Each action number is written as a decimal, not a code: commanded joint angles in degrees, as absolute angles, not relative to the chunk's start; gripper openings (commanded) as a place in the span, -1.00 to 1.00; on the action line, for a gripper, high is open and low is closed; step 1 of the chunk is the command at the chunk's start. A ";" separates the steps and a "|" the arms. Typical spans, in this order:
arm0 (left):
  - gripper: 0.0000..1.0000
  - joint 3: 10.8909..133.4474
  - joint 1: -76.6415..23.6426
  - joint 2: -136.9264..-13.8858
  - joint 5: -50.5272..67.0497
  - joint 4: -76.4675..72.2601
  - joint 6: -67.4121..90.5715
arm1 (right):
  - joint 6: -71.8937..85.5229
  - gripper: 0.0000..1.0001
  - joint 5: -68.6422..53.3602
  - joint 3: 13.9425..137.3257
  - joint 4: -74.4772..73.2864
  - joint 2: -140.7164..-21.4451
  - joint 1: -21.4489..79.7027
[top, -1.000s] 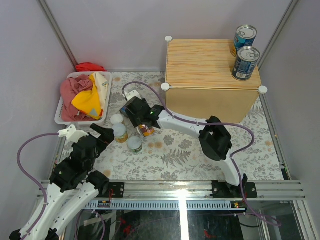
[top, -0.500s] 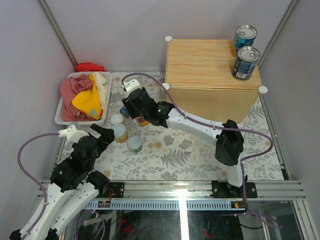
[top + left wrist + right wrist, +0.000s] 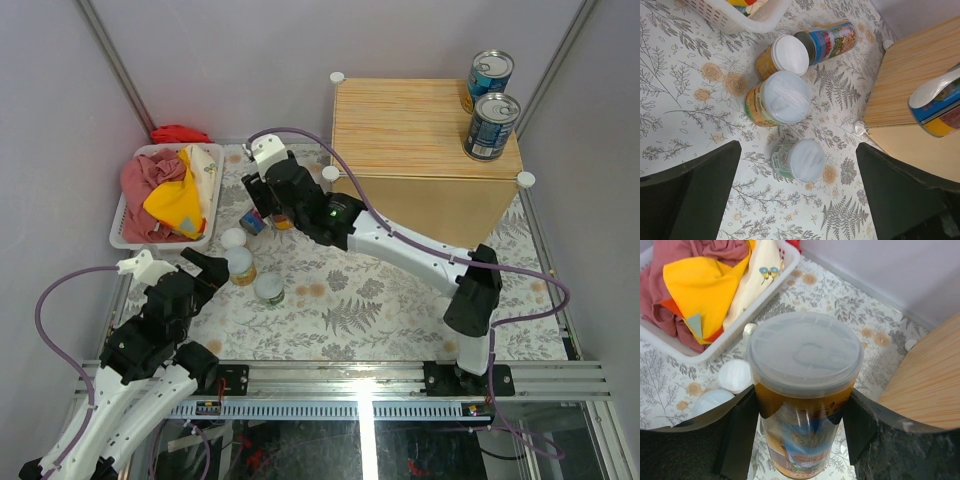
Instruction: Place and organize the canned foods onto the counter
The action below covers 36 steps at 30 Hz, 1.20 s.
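My right gripper (image 3: 272,213) is shut on a slim multicoloured can (image 3: 804,390) with a clear lid. It holds the can upright over the floral table, between the basket and the counter (image 3: 400,130). Two blue-labelled tins (image 3: 491,72) (image 3: 492,125) stand on the counter's right end. A second slim can (image 3: 832,39) lies on the table beside two orange-yellow jars (image 3: 785,55) (image 3: 780,97). A short pale-lidded can (image 3: 801,161) stands near them. My left gripper (image 3: 797,148) is open and empty, hovering to the left of the jars and the short can; it also shows in the top view (image 3: 175,265).
A white plastic basket (image 3: 122,228) with red and yellow cloths (image 3: 165,190) sits at the left. A red cloth (image 3: 180,133) lies behind it. The counter's front left knob (image 3: 322,173) is close to my right arm. Grey walls enclose the table.
My right gripper has moved away from the jars, toward the back between basket and counter, carrying the slim can. The left arm has not moved.
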State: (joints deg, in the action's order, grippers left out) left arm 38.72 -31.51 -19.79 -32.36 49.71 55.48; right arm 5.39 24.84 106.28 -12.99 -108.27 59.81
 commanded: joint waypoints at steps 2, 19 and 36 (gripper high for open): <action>0.99 38.40 -32.12 -19.47 -33.39 47.86 55.48 | -0.09 -1.00 29.42 115.02 0.56 -101.62 60.39; 0.99 39.09 -32.72 -19.98 -33.56 48.69 55.72 | -14.61 -1.00 35.97 120.11 14.60 -97.30 56.59; 0.99 39.42 -33.48 -20.85 -33.21 49.34 56.15 | -11.41 -1.00 36.01 110.03 22.72 -89.25 37.24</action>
